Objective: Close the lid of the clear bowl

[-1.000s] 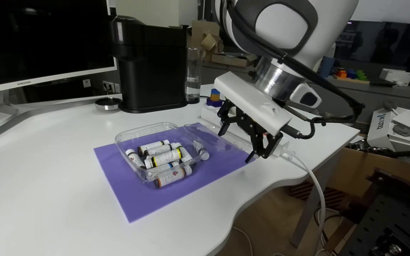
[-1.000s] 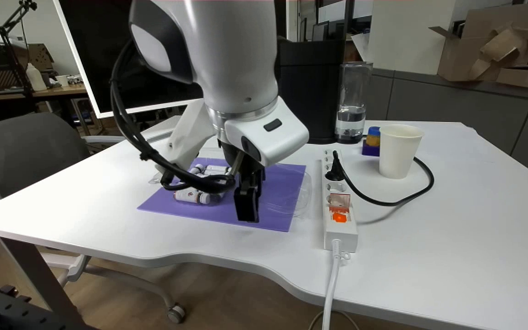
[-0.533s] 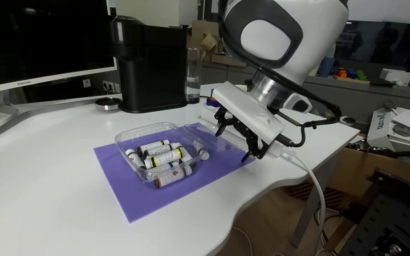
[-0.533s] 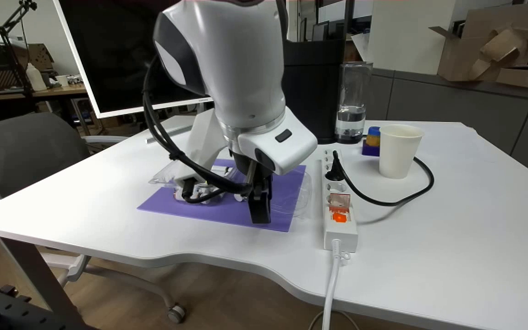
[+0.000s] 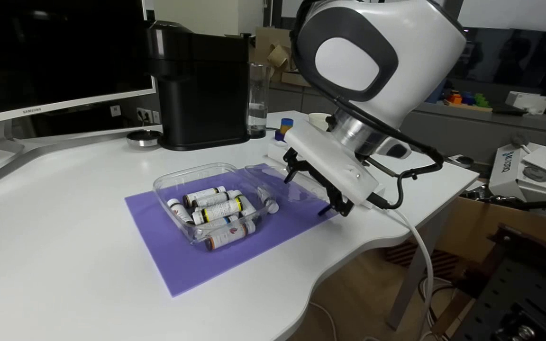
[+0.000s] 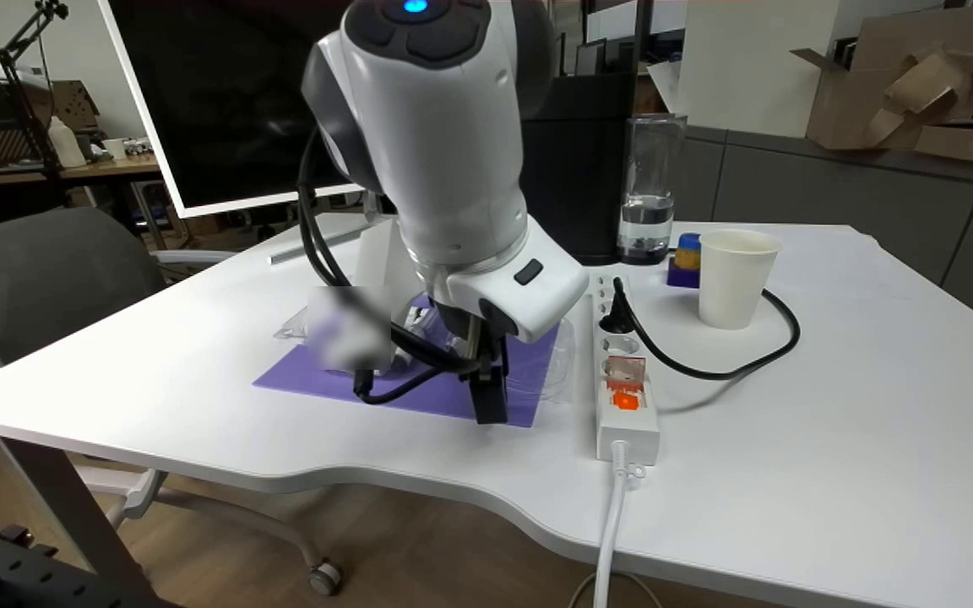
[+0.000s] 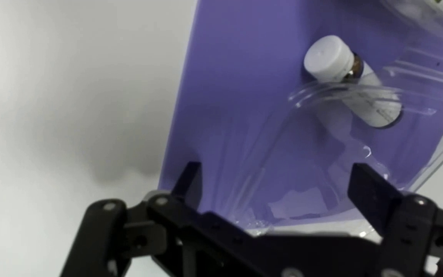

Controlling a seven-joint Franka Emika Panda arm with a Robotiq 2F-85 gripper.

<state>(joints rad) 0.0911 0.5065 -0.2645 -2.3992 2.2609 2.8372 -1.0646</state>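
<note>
The clear bowl [image 5: 192, 171] stands on the purple mat [image 5: 173, 272] with several white-capped bottles [image 5: 218, 210] in it. A corner of it shows in the wrist view [image 7: 421, 17]. The lid [image 5: 296, 189] is open, laid out flat beside the bowl toward the power strip; its edge also shows in an exterior view [image 6: 564, 359]. My gripper [image 5: 305, 196] is open and empty above the lid. In the wrist view my gripper [image 7: 277, 169] has its fingers wide apart, with the lid [image 7: 302, 154] below and between them. Whether a fingertip touches the lid I cannot tell.
One bottle [image 7: 371, 104] lies outside the bowl, partly seen through the lid's rim. Another bottle [image 5: 229, 235] lies at the bowl's front. A white power strip [image 6: 628, 422] with cables, a paper cup [image 6: 736, 279] and a black machine [image 5: 202, 90] stand nearby.
My gripper has moved a little left in one view and right and slightly down in the other, settling over the lid. It stays open. The bowl, lid and bottles have not moved.
</note>
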